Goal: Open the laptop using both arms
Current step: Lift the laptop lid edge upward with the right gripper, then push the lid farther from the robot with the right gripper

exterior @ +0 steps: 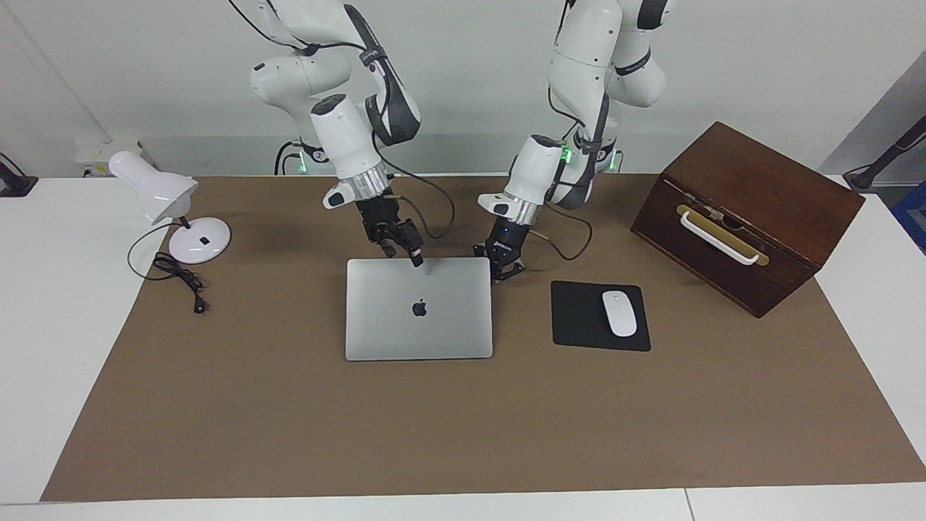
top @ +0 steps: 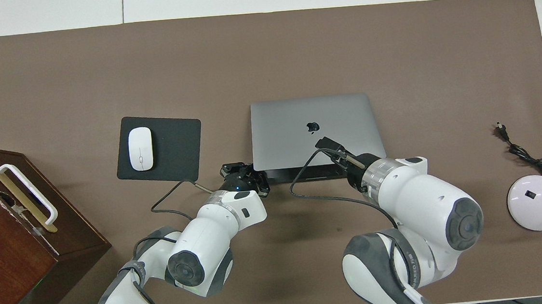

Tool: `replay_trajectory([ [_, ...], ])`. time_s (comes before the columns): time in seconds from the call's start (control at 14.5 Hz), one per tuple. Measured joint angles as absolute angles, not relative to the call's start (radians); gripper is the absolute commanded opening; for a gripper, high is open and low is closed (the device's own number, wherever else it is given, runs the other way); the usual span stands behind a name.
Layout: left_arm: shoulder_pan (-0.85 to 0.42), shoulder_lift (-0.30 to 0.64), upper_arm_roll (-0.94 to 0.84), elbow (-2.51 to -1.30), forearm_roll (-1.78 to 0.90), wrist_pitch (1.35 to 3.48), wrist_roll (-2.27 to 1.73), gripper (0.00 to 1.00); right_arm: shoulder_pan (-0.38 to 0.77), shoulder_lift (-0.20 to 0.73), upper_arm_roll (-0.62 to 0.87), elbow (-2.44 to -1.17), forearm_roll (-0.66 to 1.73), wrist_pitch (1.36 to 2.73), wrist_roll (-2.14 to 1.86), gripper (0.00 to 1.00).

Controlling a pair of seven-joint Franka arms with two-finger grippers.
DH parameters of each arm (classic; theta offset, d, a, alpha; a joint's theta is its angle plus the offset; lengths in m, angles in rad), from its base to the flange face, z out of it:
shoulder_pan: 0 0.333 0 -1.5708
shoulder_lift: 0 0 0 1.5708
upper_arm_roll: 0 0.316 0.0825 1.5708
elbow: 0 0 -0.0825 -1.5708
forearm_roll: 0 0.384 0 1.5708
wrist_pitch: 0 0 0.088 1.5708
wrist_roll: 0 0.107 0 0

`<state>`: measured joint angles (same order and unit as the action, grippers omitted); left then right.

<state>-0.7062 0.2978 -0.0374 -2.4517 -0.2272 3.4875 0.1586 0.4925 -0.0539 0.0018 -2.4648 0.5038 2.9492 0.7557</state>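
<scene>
The silver-grey laptop [exterior: 419, 318] lies in the middle of the brown mat with its apple logo up. A dark band shows under its edge nearest the robots in the overhead view [top: 312, 124], so the lid looks slightly raised there. My right gripper [exterior: 405, 250] is down at that near edge, over the lid's rim, and also shows in the overhead view [top: 331, 148]. My left gripper [exterior: 503, 268] is open and low at the laptop's near corner toward the left arm's end; it shows in the overhead view too [top: 245, 179]. I cannot tell whether it touches the laptop.
A black mouse pad [exterior: 579, 318] with a white mouse [exterior: 619, 312] lies beside the laptop toward the left arm's end. A brown wooden box [exterior: 749, 217] with a white handle stands past it. A white desk lamp [exterior: 163, 199] and its cord are at the right arm's end.
</scene>
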Motion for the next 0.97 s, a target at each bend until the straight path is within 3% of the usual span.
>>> replay_trajectory([
  [0.97, -0.714, 0.299, -0.037, -2.451, -0.227, 3.491, 0.159, 0.00, 0.458, -0.023, 0.002, -2.373, 0.504, 2.901, 0.756, 1.00],
])
